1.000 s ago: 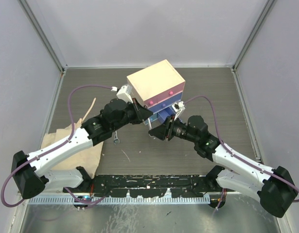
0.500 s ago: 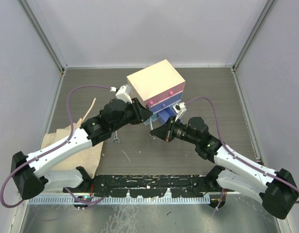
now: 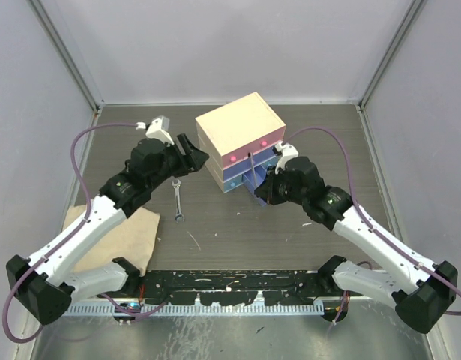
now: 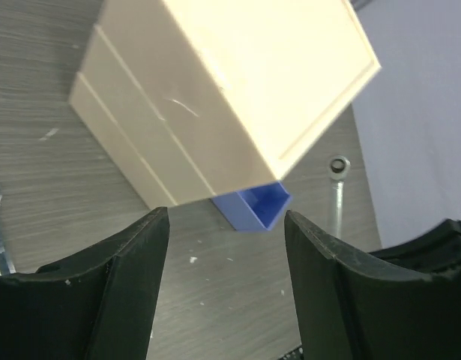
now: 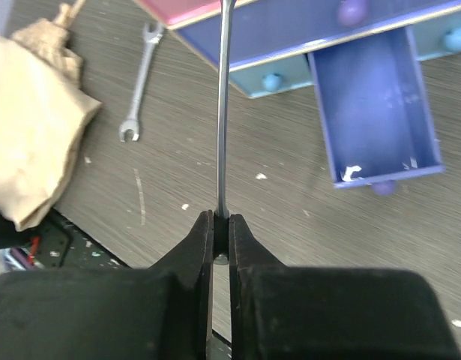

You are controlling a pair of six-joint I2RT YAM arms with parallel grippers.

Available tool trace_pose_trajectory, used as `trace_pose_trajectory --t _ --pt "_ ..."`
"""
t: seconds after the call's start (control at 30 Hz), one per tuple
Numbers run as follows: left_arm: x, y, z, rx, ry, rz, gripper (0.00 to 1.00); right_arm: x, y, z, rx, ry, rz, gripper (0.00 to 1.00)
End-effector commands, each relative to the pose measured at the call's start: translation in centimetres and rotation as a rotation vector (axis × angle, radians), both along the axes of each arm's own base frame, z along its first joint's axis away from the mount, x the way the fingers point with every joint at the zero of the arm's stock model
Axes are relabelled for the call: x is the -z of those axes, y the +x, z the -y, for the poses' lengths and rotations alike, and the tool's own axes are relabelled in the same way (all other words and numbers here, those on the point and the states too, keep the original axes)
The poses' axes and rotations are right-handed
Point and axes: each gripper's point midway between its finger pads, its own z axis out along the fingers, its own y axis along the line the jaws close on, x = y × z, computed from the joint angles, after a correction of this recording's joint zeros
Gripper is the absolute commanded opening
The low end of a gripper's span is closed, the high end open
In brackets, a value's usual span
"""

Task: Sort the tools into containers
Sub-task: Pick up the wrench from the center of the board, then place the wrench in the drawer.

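Fingers on my right (image 5: 221, 221) are pinching a thin silver tool (image 5: 224, 112); open drawer (image 5: 376, 112) is lying just right of it; left fingers (image 4: 226, 240) are gaping.

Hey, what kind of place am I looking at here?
Probably a robotics lab test cell: plain grey wall panels in a metal frame enclose a table, two robot arms are bolted at its near edge, and the props are staged, a small drawer chest and a loose wrench.

Left gripper (image 4: 224, 219) with jaws apart, right gripper (image 5: 221, 225) with jaws tight together, both arms at forward reach.
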Motion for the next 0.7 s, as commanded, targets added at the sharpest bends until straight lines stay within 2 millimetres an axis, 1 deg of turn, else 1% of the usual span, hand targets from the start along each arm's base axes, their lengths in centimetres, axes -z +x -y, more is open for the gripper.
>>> trace_pose_trajectory --t 0.0,0.13,0.27,0.37,0.5,0.57,0.67 --pt "-2.2 1.1 -2.1 0.012 0.037 0.055 0.65 0.5 0.3 3.0 -0.002 -0.206 -0.022 0.0" --pt "-1.6 2.5 -3.1 0.013 0.096 0.038 0.67 1.4 0.3 3.5 -0.042 -0.225 -0.098 0.0" --pt "-1.5 3.9 -3.5 0.011 0.105 0.031 0.67 2.2 0.7 3.8 -0.075 -0.181 -0.161 0.0" --pt "-1.6 5.1 -3.7 0.007 0.111 0.04 0.68 2.7 1.5 4.1 -0.088 -0.139 -0.196 0.0" --pt "-1.9 6.7 -3.6 0.008 0.143 0.066 0.73 3.5 2.5 4.6 -0.099 -0.051 -0.252 0.0" --pt "-0.9 8.0 -3.1 0.016 0.168 0.046 0.75 4.3 2.7 4.8 -0.11 -0.019 -0.284 0.0" --pt "-1.0 9.3 -2.6 0.02 0.178 0.053 0.78 5.2 3.1 5.0 -0.12 0.022 -0.32 0.0"
